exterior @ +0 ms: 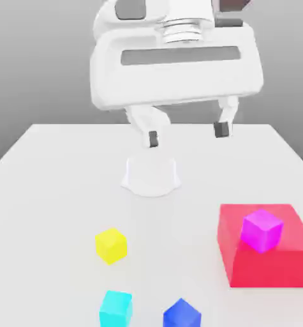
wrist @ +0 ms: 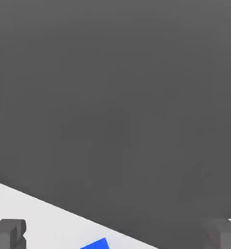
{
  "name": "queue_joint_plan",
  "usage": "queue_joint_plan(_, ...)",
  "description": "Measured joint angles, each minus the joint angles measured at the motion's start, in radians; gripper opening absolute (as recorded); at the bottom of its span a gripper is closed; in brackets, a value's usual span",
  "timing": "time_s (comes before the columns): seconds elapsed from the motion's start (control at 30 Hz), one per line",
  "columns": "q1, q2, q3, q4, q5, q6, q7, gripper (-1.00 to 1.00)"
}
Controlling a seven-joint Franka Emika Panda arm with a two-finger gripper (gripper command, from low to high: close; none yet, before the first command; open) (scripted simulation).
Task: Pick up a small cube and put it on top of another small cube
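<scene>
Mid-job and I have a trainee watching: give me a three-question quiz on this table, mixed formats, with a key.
1. True or false: the gripper is holding the blue cube.
2. What does the magenta cube rest on? A) the table B) the red block C) the cyan cube
3. Fill in: in the exterior view, the small cube just left of the blue cube is ____.

Key:
1. False; it hangs open and empty above the table.
2. B.
3. Cyan; the yellow cube sits farther back.

No legible text (anywhere) here
</scene>
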Motion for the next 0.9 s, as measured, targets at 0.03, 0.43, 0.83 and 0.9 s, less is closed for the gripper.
queue_joint_plan(0.03,0.004,0.036,0.0,-0.003,0.006,0.012,-0.026,0.0)
queue_joint_plan(0.43,0.032,0.454,0.01,-0.035,-0.052,0.175,-0.236,0.0)
queue_joint_plan(0.83,0.007,0.63,0.042,-0.004,-0.032,0.303,-0.266,-1.0)
queue_joint_plan(0.9,0.016,0.575,0.031,-0.016,-0.046,0.26,-0.256,-1.0)
